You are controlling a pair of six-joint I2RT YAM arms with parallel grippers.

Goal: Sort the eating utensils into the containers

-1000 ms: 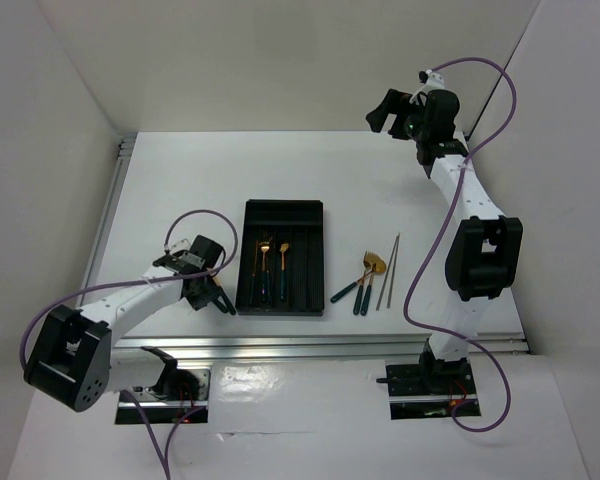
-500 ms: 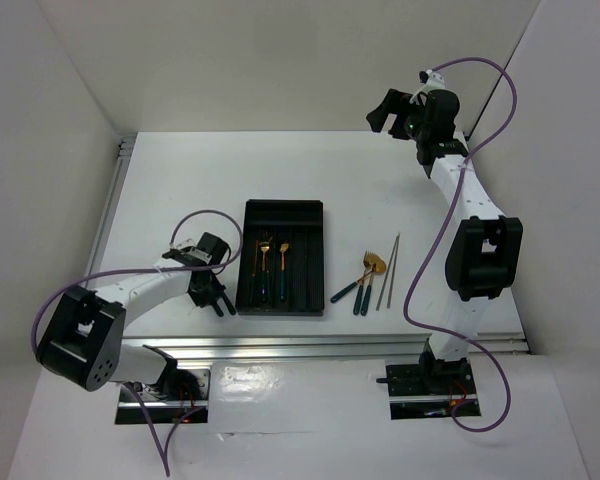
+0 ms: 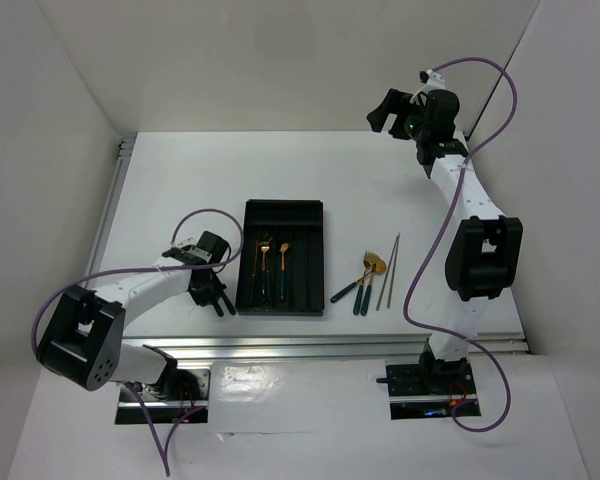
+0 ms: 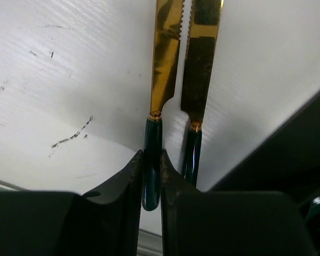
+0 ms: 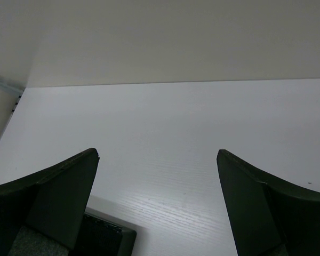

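Two knives with gold blades and dark teal handles lie side by side on the white table, just left of the black tray [image 4: 293, 144]. My left gripper [image 4: 151, 160] is shut on the handle of the left knife [image 4: 165, 64]; both fingers touch it. The second knife [image 4: 200, 74] lies free beside the right finger. From above, the left gripper [image 3: 218, 299] sits low at the tray's [image 3: 280, 206] near left corner, with three utensils [image 3: 270, 262] lying in the compartments. My right gripper [image 3: 385, 108] is raised at the back right, open and empty, as the right wrist view [image 5: 157, 152] also shows.
Right of the tray lie a few teal-handled utensils [image 3: 357, 287] with gold heads, and two thin chopsticks [image 3: 388, 270]. A metal rail [image 3: 320, 342] runs along the table's near edge, and white walls close in the sides and back.
My left arm swung slightly right toward the tray's near left corner, and its jaws closed onto the knife handle. The right arm has not moved.
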